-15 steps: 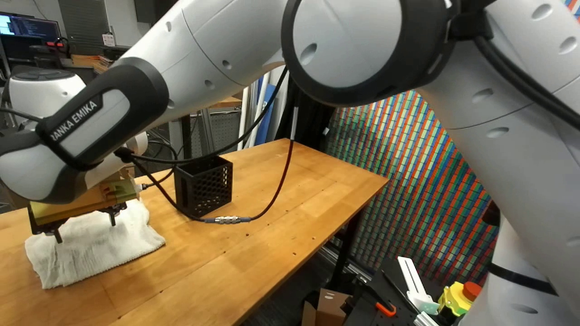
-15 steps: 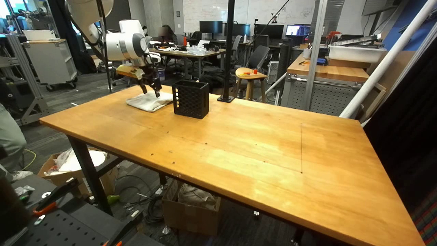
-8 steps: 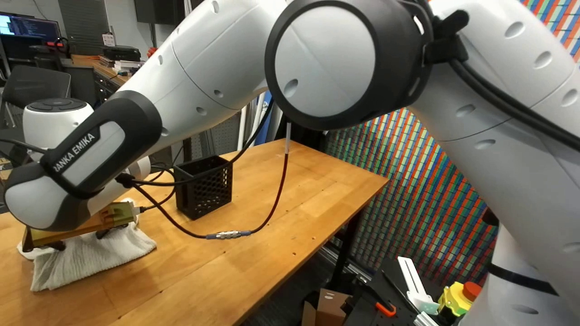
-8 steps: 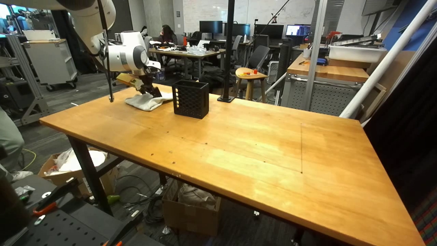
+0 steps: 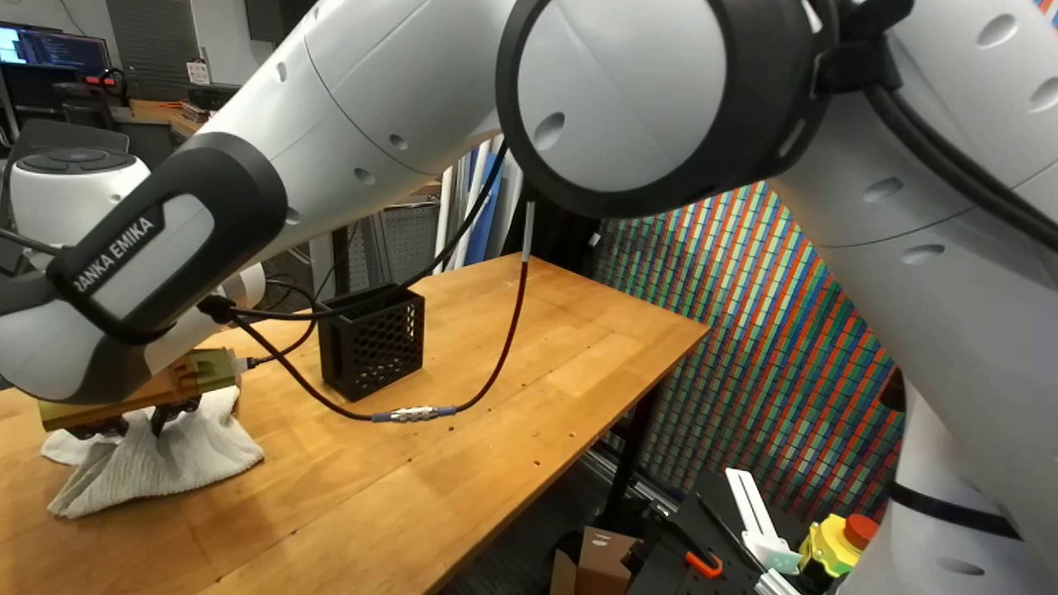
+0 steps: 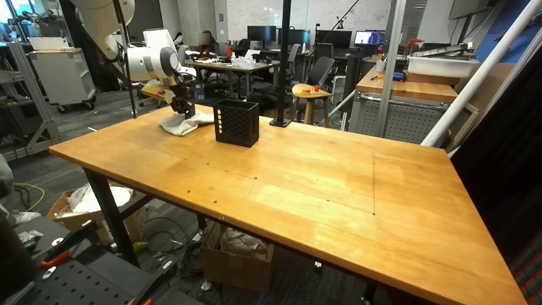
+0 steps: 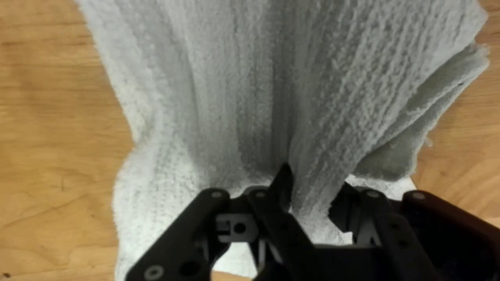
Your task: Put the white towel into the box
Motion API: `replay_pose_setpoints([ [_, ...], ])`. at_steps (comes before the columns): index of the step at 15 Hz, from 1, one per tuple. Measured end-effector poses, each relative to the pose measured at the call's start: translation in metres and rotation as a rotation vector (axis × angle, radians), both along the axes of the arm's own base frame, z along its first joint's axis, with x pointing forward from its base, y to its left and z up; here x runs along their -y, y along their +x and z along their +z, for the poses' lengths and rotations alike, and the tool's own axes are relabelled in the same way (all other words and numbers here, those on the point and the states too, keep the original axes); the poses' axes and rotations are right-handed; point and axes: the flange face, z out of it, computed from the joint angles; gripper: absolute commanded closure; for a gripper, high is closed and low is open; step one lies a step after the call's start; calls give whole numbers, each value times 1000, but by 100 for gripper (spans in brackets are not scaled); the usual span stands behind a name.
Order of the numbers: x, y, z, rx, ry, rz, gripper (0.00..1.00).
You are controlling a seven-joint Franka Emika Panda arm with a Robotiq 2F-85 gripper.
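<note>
The white towel [image 5: 178, 467] lies crumpled on the wooden table, its middle pulled up into folds beneath the gripper [image 7: 312, 187]. In the wrist view, a thick pleat of the towel [image 7: 234, 97] runs between the two dark fingers, which are shut on it from both sides. The outer parts of the cloth still rest on the tabletop. The box is a black open-topped crate with pierced walls [image 6: 236, 125], standing upright beside the towel in both exterior views. What lies inside the box is hidden.
A cable with a metal connector [image 5: 413, 415] hangs from the arm and passes in front of the box. A black post [image 6: 283, 63] rises at the table's far edge, just past the box. The wooden table [image 6: 338, 178] extends beyond the box.
The gripper came down onto the towel, its fingers drew together on the cloth, and it has risen slightly. The towel has bunched up and its edges have pulled inward. The box has not moved.
</note>
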Motion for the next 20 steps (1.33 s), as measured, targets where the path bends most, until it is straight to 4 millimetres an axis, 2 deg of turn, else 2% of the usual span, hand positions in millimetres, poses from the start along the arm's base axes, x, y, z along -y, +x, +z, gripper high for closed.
replay_pose_setpoints([
  [1, 1, -3, 7, -3, -12, 2, 94],
  [6, 22, -23, 49, -31, -126, 40, 94],
  [12, 64, -42, 141, -21, -318, 126, 94],
  [16, 94, -45, 196, 4, -410, 185, 94],
  [20, 127, -38, 223, 23, -473, 233, 94],
])
